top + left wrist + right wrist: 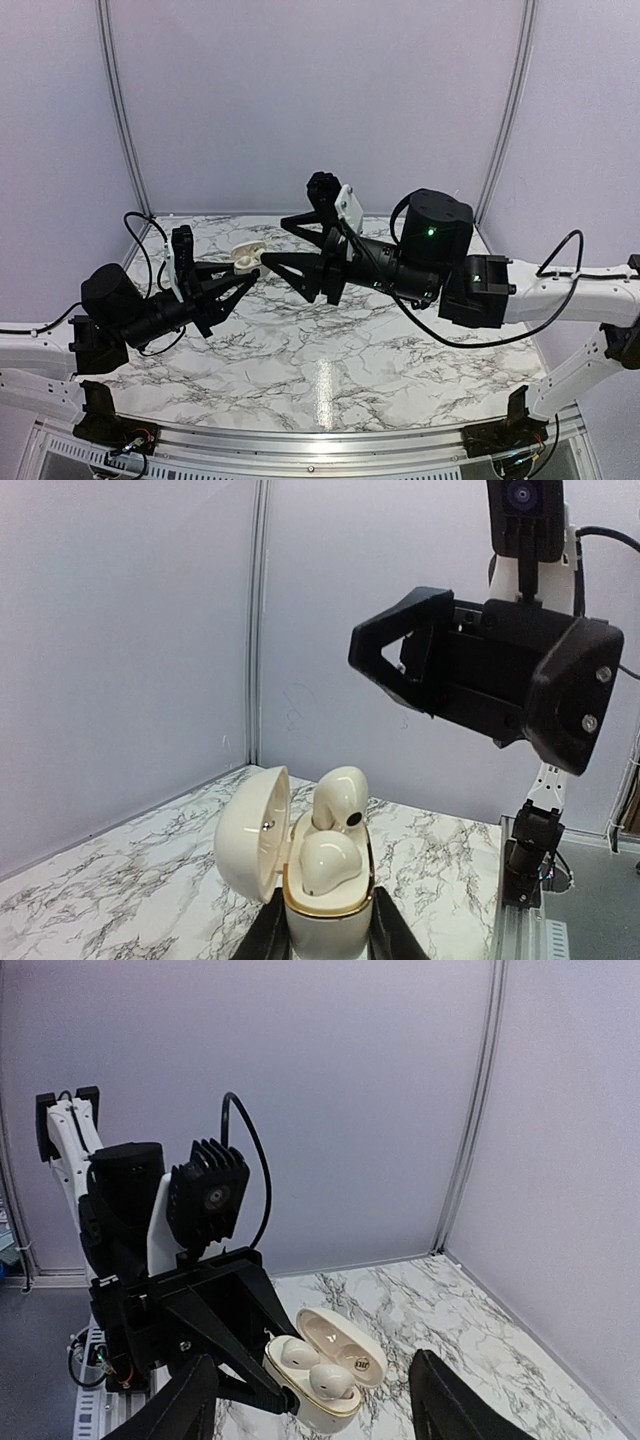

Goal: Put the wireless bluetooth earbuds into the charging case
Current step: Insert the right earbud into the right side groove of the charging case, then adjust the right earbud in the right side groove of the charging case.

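Observation:
The charging case (pixel 322 910) is cream-white with a gold rim, and its lid (pixel 250 830) is hinged open to the back. My left gripper (pixel 322 935) is shut on the case's lower body and holds it above the table. The two earbuds look cream-white, not black. One earbud (pixel 325 865) lies seated in the case. The other earbud (pixel 340 792) stands up, partly out of its socket. My right gripper (pixel 313 1412) is open and empty, its fingers spread above and to the right of the case (pixel 320 1390). In the top view the case (pixel 248 256) sits between both grippers.
The marble table (pixel 330 350) lies below both arms. Purple walls close in the back and sides, with corner posts (pixel 120 110). The right arm's black body (pixel 500 680) hangs close above the case. The table's metal front rail (pixel 320 435) runs along the near edge.

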You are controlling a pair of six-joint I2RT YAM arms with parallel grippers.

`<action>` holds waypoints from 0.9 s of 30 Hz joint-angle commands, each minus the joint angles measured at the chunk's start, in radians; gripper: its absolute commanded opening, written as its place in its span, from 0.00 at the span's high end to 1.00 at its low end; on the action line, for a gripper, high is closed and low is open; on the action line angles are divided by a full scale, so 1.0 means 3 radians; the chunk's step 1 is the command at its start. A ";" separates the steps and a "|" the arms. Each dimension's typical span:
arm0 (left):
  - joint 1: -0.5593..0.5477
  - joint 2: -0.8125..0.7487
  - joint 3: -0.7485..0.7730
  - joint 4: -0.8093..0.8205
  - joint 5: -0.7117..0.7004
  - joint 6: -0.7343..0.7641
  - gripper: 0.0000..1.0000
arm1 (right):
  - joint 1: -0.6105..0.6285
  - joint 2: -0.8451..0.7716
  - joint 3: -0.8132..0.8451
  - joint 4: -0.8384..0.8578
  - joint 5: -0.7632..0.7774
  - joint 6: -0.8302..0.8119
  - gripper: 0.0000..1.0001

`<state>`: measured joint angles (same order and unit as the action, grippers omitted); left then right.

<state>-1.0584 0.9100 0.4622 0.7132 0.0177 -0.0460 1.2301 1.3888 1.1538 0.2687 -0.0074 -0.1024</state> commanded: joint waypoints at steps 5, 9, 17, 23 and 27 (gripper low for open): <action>0.0025 -0.0020 0.0040 0.0123 0.0320 -0.0001 1.00 | -0.0398 -0.0175 -0.0005 -0.0283 -0.0684 0.0171 0.33; 0.0025 0.0035 0.0092 0.0061 0.0375 -0.0005 1.00 | -0.0414 -0.0089 0.0121 -0.0531 -0.0723 0.0097 0.33; 0.0025 0.0119 0.0156 0.0029 0.0414 -0.0010 1.00 | -0.0414 -0.0027 0.0144 -0.0595 -0.0966 0.0017 0.24; 0.0031 0.0178 0.0193 -0.0025 0.0465 0.0034 1.00 | -0.0414 0.0037 0.0210 -0.0675 -0.0887 0.0014 0.21; 0.0028 0.0225 0.0230 -0.0065 0.0518 0.0051 1.00 | -0.0414 0.0063 0.0230 -0.0665 -0.0811 0.0043 0.21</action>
<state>-1.0554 0.9653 0.4892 0.7006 0.1471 -0.0414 1.1057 1.3972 1.1740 0.0826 -0.2699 -0.0875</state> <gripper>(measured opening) 0.247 0.788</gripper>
